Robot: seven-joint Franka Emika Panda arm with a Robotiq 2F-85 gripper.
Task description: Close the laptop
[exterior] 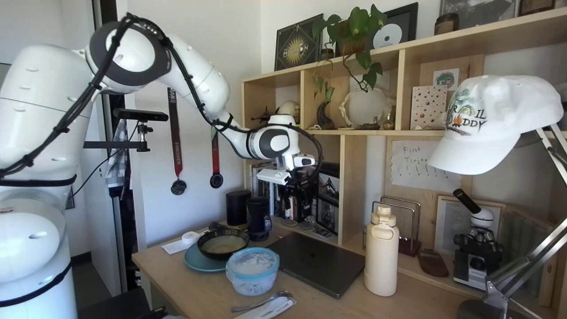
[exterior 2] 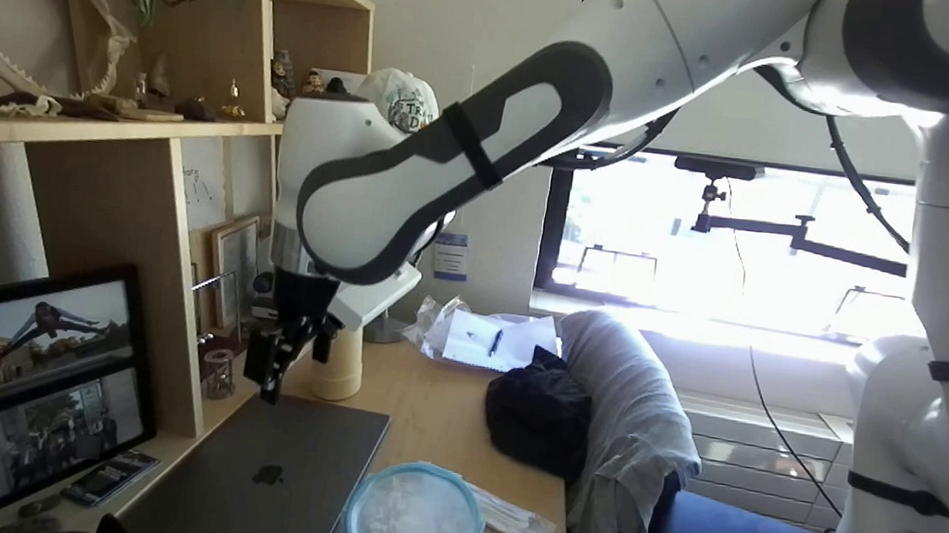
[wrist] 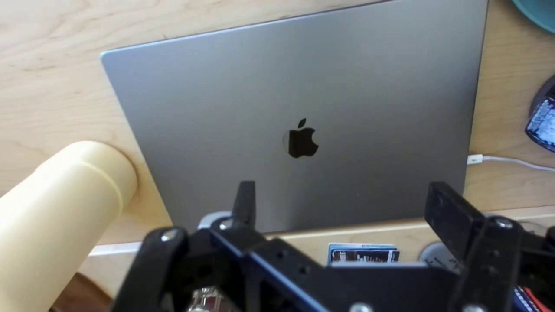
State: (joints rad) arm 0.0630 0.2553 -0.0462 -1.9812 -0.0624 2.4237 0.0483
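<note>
Laptop (wrist: 299, 99): flat on the wooden surface (exterior 2: 435, 418), logo (wrist: 303, 144) up; the lid (wrist: 368, 78) looks fully down, so the task seems done.
Fingers (wrist: 448, 212): spread wide, holding nothing, raised clear of the laptop.
Laptop from fingers: below them and out away from the shelf (exterior: 352, 190); in the wrist view they overlap only its shelf-side part.
Long axis: roughly along the shelf, from the bottle (wrist: 82, 203) end to the end with the white cable (wrist: 514, 161); the fingers are parted much the same way.
Next move: probably just a retreat upward; a confirming press would call for shifting away from the shelf, then down.
Risk: the bottle stands just beside a short end; sweeping that way could topple it.
</note>
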